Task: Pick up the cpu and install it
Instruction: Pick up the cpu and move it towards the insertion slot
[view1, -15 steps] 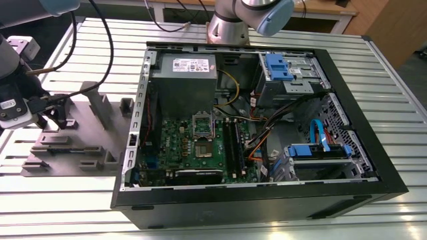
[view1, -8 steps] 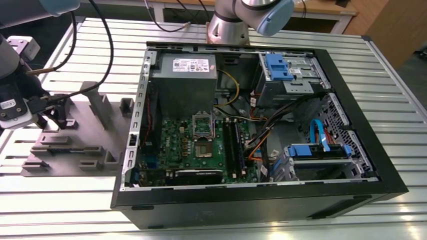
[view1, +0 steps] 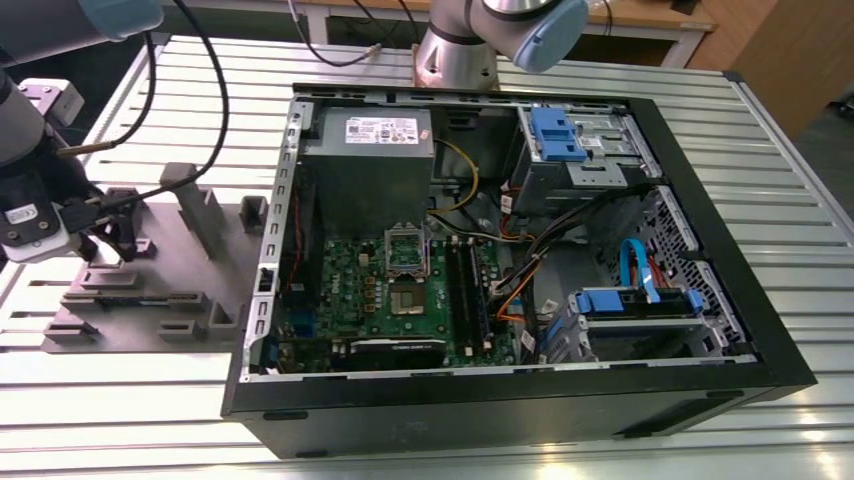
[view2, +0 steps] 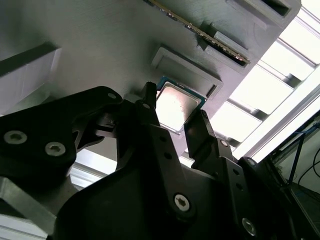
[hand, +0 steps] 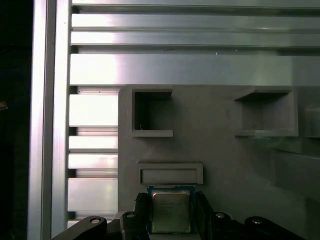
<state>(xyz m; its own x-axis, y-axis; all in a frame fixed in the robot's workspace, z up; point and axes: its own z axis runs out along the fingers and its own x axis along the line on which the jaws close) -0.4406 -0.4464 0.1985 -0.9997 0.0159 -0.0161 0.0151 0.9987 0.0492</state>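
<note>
1. Where the gripper (hand: 171, 200) stands over the grey tray (view1: 147, 275), at the exterior view's left, its two black fingers (view2: 152, 120) are closed against opposite edges of the cpu (hand: 171, 212), pinching it. No gap shows at either edge in both wrist views.
2. The cpu lies flat, silvery top exposed, its free edge just beside a low raised block (hand: 170, 173). Whether its underside rests on the tray cannot be told.
3. A square pocket (hand: 152, 112) sits on the far side of the block from the cpu. The tray's edge meets the slatted table (hand: 95, 180).
4. The computer case (view1: 534, 410) is open on top, one wall just beside the tray.
5. The green motherboard (view1: 400, 300) lies inside the walls. Its socket (view1: 404, 250) is well apart from the gripper, with cables (view1: 534, 270) near it toward the exterior view's right.
</note>
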